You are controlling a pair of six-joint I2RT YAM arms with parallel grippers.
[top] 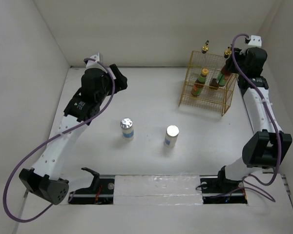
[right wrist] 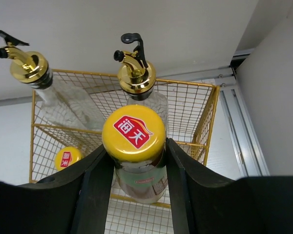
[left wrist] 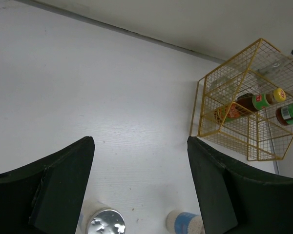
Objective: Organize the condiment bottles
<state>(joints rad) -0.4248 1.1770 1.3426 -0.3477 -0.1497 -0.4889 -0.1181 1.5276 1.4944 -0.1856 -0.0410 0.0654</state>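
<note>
Two white silver-topped shakers (top: 127, 128) (top: 171, 136) stand on the table in front of the arms. They also show at the bottom of the left wrist view (left wrist: 103, 224) (left wrist: 185, 222). My left gripper (top: 120, 79) (left wrist: 140, 146) is open and empty, high above and behind them. My right gripper (top: 224, 72) (right wrist: 136, 145) is shut on a red sauce bottle (top: 216, 81) (right wrist: 136, 175) with a yellow cap, inside the gold wire rack (top: 188, 99). The other red sauce bottle (top: 199, 84) (right wrist: 67, 158) stands in the rack to its left. Two clear gold-capped bottles (top: 204, 48) (top: 228, 51) stand at the rack's back.
The rack (left wrist: 201, 109) stands at the back right, near the right wall (right wrist: 278, 97). White walls enclose the table on three sides. The shakers stand apart from each other and from the rack.
</note>
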